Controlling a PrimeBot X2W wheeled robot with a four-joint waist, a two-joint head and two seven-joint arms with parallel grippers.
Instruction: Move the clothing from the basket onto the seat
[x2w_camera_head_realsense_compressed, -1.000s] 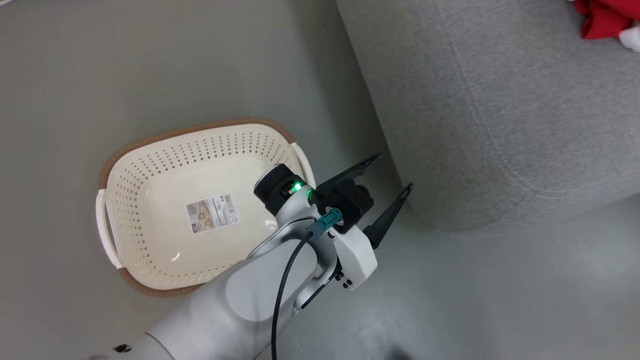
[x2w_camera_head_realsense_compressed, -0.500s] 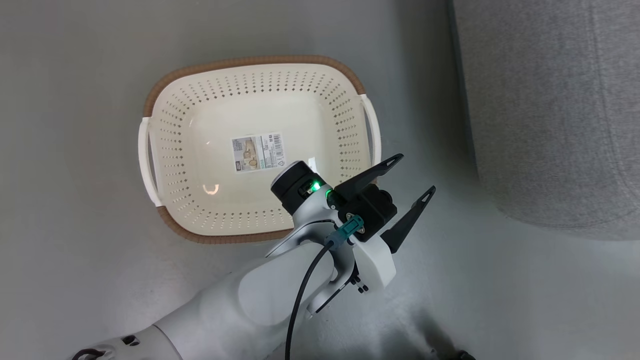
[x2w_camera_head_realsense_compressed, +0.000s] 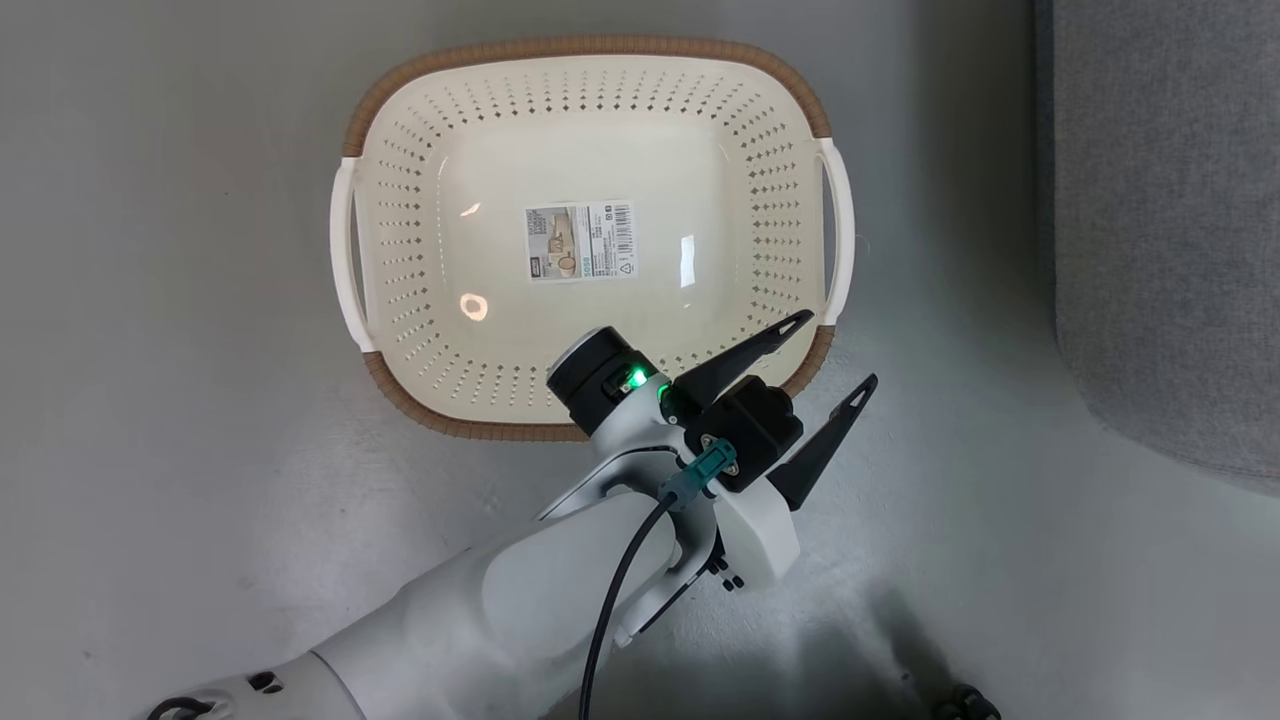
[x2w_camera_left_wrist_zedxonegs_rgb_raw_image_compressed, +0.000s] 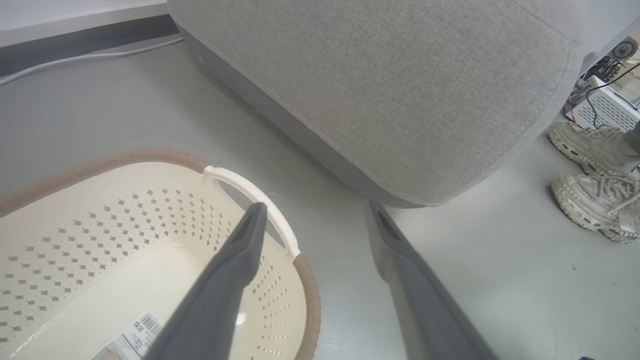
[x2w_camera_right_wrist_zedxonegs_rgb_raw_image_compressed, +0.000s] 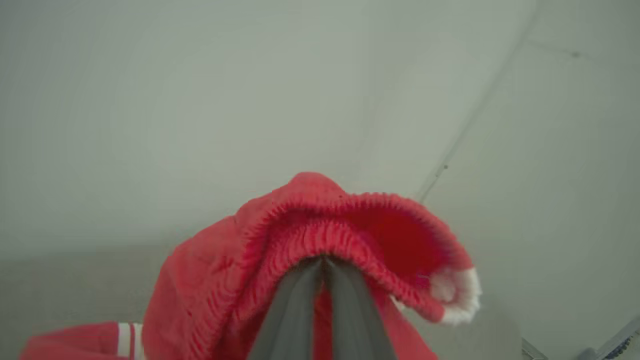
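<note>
Since laundry basket (x2w_camera_head_realsense_compressed: 400, 200) sits empty on floor (x2w_camera_head_realsense_compressed: 180, 450), my left jaws hang apart over its near-right rim, nothing to grab. Right jaws pinched together on elastic hem of red garment (x2w_camera_right_wrist_zedxonegs_rgb_raw_image_compressed: 350, 220), cloth draped over them; likely bound for grey sofa (x2w_camera_head_realsense_compressed: 1170, 250), right of basket.

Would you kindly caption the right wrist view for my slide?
Right end effector shut on the ribbed edge of the red clothing.
</note>
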